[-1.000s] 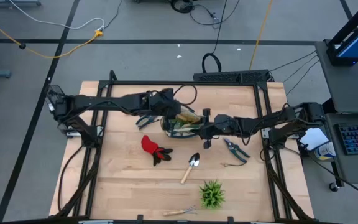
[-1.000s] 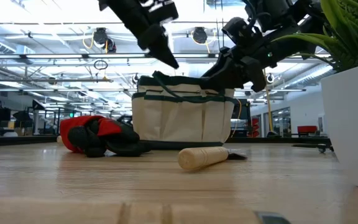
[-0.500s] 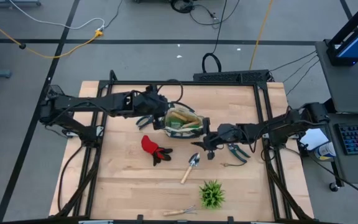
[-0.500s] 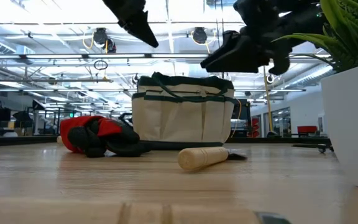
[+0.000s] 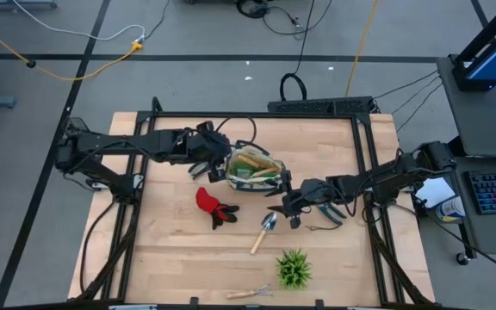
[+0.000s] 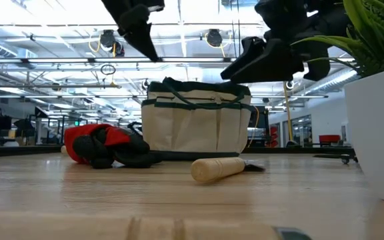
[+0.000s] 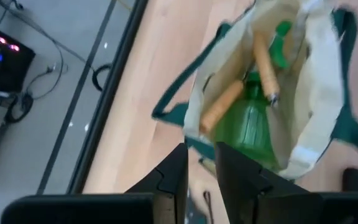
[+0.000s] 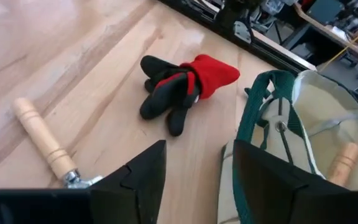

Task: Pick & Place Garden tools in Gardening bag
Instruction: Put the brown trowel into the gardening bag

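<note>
Hands first, from the left of the overhead frame: the left hand (image 5: 216,168) hovers just left of the gardening bag (image 5: 254,170), its fingers (image 7: 173,180) a narrow gap apart with nothing between them. Lower and to the right of the bag, the right hand (image 5: 284,209) hangs over the trowel (image 5: 264,231), its fingers (image 8: 132,177) part open and empty.

On the bench (image 5: 170,254), going left to right in the overhead picture: the red-and-black glove (image 5: 213,207) lies lower left of the bag, the trowel sits near centre, the pruning shears (image 5: 327,207) lie partly under the right arm, and the green spiky plant (image 5: 294,269) stands in the lower middle with a small rake (image 5: 250,294) to its left at the bottom edge.

Likely handling: the trowel is stiff and fairly light, its blade slick metal; the round wooden handle (image 8: 42,146) looks the surest place to grip, near its middle. The glove should be soft and would squash, so a pinch across its bulk ought to do.

The left wrist view looks down into the bag (image 7: 278,93), showing wooden handles (image 7: 224,104) already inside. The low view shows the bag (image 6: 195,127) standing upright with both hands above its rim, a height the overhead picture cannot give.
</note>
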